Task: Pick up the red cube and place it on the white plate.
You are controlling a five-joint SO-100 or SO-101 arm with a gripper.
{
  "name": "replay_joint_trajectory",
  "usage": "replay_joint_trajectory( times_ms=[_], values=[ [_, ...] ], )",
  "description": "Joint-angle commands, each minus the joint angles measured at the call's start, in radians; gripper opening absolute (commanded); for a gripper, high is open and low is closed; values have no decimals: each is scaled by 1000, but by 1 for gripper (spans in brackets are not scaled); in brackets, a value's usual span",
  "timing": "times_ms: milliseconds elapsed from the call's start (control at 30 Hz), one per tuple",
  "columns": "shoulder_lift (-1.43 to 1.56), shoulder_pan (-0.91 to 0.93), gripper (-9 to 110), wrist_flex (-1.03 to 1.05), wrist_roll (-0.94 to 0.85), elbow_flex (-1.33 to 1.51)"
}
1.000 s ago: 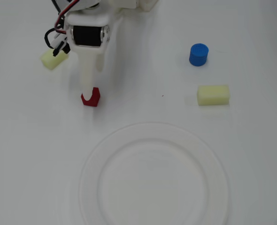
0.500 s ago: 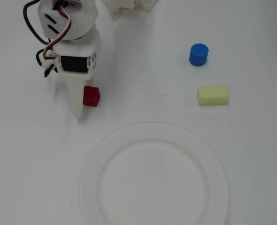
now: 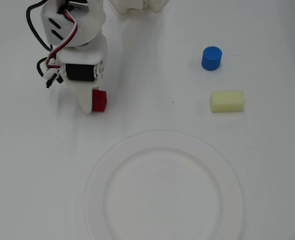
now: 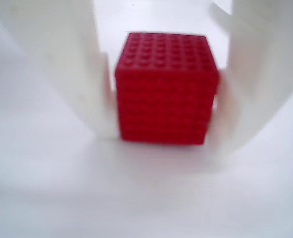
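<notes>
The red cube [image 3: 99, 99] rests on the white table at the left, just under the arm's wrist. In the wrist view the red cube [image 4: 164, 89] fills the gap between my two white fingers [image 4: 87, 74], and both fingers touch its sides. My gripper [image 3: 95, 100] [image 4: 166, 141] is shut on the cube at table height. The white plate [image 3: 96, 190] lies at the lower middle of the overhead view, to the lower right of the cube and apart from it. Nothing lies on the plate.
A blue cylinder [image 3: 211, 58] and a pale yellow block [image 3: 227, 101] stand at the right, above the plate. The arm's base parts [image 3: 137, 5] sit at the top edge. Cables [image 3: 42, 45] hang at the arm's left side.
</notes>
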Motion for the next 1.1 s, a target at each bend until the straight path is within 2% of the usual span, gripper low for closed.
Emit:
replay_joint_trajectory(
  times_ms=[0,333,833,1067],
  values=[
    [87,-20,0,-12,-3,14],
    [290,-192,0,18,20,-54],
    [-290,-281,0,273,98,-804],
    [-388,-311,0,354,118,-930]
  ],
)
